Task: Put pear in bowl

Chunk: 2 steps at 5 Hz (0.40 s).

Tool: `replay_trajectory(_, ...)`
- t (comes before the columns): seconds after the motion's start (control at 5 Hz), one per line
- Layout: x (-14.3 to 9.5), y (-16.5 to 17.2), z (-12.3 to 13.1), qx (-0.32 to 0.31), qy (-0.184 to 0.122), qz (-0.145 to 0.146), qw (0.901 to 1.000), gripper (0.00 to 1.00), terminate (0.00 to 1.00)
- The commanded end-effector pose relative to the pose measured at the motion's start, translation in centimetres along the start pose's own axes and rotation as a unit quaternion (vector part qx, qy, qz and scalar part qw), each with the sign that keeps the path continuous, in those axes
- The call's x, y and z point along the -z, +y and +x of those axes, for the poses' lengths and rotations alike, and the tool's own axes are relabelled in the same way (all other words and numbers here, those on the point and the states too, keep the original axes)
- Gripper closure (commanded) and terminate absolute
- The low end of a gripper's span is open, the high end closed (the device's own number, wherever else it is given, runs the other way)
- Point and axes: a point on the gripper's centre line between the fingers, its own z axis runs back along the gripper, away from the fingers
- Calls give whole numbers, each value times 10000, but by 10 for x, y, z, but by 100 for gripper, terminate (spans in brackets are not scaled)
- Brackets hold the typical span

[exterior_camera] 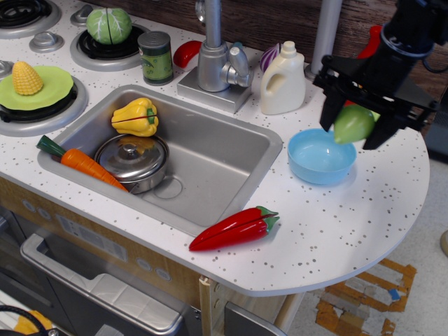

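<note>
My gripper [355,126] is shut on the light-green pear [352,124] and holds it in the air, above the right rim of the light blue bowl [321,157]. The bowl stands on the speckled white counter [336,224] to the right of the sink and holds nothing. The pear hangs between the two black fingers [330,115], clear of the bowl.
A red chili pepper [234,228] lies at the counter's front, a white jug [283,79] and a red bottle [371,40] stand behind the bowl. The sink [210,164] holds a steel pot [132,160], carrot [80,162] and yellow pepper [136,116]. The counter edge curves off at right.
</note>
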Motion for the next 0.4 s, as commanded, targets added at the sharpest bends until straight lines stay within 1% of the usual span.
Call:
replay_trajectory(0.0,9,20,26,169,-459,-148,9987,100,0)
replay_trajectory(0.2,25,27,30,328,-629,-253,9972,100,0)
